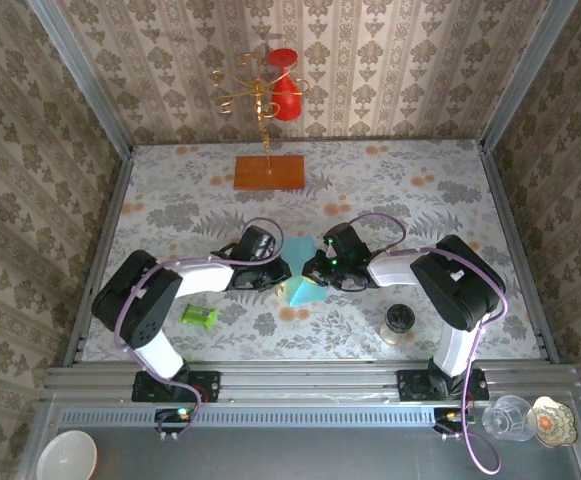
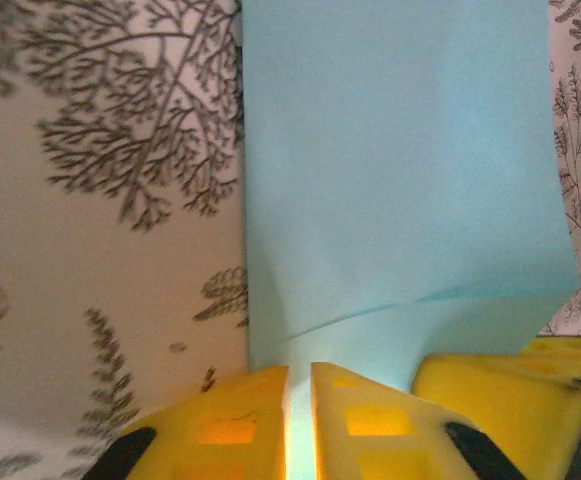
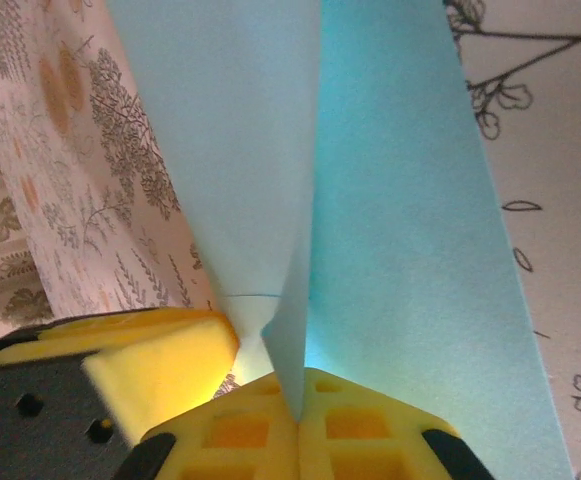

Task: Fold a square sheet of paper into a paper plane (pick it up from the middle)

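The sheet of paper [image 1: 303, 283] sits at the middle of the table [image 1: 450, 200], between the two grippers, which meet nose to nose. It lies well to the near side of the orange board [image 1: 269, 172] and to the right of the small green cylinder [image 1: 199, 316].

The sheet is thin and very light, and I judge it limp and quick to crease or tear. It should sag wherever it is unsupported, so it is best held close to a fold or an edge, with gentle pressure and no pulling apart.

**Left wrist view:** the left gripper [image 2: 300, 375] has its fingers [image 2: 240, 420] drawn in to a narrow slit, with the sheet [image 2: 400, 180] showing through it but not pinched. A soft buckle runs across the paper just above the fingertips. A yellow finger of the other gripper sits just to the right.

**Right wrist view:** the right gripper [image 3: 298, 400] has its fingers [image 3: 370, 425] pressed together on a raised fold. One flap stands up and the rest slopes away to the right.

**Top view:** this gives the layout, with the left gripper [image 1: 278, 272] and the right gripper [image 1: 316, 270] nearly touching, but I cannot tell the folds from here
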Available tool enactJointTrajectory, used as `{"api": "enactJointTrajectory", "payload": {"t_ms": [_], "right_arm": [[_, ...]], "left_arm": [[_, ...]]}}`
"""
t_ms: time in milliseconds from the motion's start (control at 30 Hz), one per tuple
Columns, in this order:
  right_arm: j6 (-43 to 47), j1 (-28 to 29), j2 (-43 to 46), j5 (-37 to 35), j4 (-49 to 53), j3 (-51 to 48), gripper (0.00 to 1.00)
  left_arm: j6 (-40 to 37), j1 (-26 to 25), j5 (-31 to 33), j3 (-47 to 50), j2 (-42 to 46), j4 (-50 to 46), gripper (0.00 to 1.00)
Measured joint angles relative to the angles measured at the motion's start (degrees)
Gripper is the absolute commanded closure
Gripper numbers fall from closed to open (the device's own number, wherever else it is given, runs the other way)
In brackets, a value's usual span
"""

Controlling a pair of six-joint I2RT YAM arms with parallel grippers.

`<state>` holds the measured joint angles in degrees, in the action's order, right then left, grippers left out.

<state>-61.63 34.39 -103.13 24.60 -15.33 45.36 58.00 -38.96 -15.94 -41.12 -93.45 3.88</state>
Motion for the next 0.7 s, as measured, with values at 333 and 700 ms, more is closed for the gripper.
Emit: {"api": "enactJointTrajectory", "payload": {"t_ms": [333,700], "right_arm": [[2.54,-0.55,6.97,1.05,-4.72,0.04,0.97],[-2.62,-1.9,8.22,9.84,-17.55,2.69,0.97]], "left_arm": [[2.29,6.36,2.1,9.27,23.76,1.09,0.23],[4.33,9.75,-5.55,12.28,32.87,9.03,0.05]]}}
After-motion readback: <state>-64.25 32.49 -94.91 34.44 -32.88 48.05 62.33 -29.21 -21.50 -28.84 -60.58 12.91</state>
